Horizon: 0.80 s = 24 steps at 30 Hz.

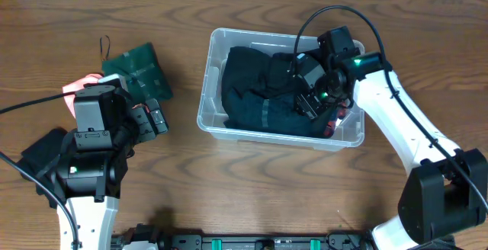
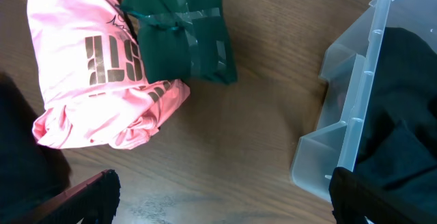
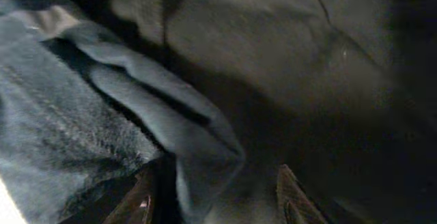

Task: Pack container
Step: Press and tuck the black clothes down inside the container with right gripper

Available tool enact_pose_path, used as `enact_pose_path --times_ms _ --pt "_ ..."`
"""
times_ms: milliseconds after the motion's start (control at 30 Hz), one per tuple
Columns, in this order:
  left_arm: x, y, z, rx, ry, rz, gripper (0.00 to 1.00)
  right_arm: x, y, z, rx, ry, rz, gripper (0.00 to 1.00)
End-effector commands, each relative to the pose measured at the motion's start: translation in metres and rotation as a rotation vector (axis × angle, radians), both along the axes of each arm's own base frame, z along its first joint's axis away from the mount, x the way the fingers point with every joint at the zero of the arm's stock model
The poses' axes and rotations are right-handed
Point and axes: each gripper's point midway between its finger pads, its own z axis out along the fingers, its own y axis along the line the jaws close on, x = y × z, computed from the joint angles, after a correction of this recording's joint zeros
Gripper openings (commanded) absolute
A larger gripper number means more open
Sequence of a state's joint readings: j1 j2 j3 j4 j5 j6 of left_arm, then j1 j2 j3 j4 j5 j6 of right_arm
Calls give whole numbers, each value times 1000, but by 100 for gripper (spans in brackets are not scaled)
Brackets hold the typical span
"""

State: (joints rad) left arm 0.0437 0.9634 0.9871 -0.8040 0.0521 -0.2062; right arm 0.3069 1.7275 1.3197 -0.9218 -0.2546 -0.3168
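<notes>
The clear plastic container (image 1: pixel 204 105) stands at mid table with a dark garment (image 1: pixel 255 90) filling it. My right gripper (image 1: pixel 311 101) is down inside the container's right end, on the garment. In the right wrist view its fingers (image 3: pixel 215 198) are apart, with a fold of the dark cloth (image 3: pixel 205 142) between them. My left gripper (image 1: pixel 156 118) hangs open and empty over bare table left of the container (image 2: pixel 348 108). A folded pink garment (image 2: pixel 95 80) and a folded dark green garment (image 2: pixel 184 33) lie beyond its fingers (image 2: pixel 222 197).
The pink garment (image 1: pixel 80 84) and the green garment (image 1: pixel 141 71) lie side by side at the table's left. A bit of red cloth (image 1: pixel 330 128) shows at the container's right end. The wooden table (image 1: pixel 252 197) runs bare in front of the container.
</notes>
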Motion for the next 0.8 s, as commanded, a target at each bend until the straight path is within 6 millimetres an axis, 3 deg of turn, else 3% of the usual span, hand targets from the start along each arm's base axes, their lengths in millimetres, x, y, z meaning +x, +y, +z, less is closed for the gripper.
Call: enact_pose_path --times_ms 0,133,200,300,367,467,600,700,767 --pt "3 1 9 6 -20 4 98 -14 -14 -35 -65 102 -64 56" --pt "3 1 9 6 -20 4 98 -25 -28 -76 -146 178 -109 51" --pt "3 1 9 6 -20 4 98 -22 -37 -88 -201 187 -156 53" --pt "3 1 9 6 -20 4 98 -15 -43 -88 -232 159 -200 57" --pt "3 1 9 6 -20 4 98 -7 -41 -77 -224 124 -203 59" --pt "3 1 9 6 -20 4 98 10 -35 -43 -186 37 -209 63" --pt "3 1 9 6 -20 4 98 33 -24 31 -97 -152 -216 71" --pt "3 1 9 6 -20 4 98 40 -11 84 -21 -295 -203 80" --pt "3 1 9 6 -21 4 98 38 -1 101 11 -349 -182 82"
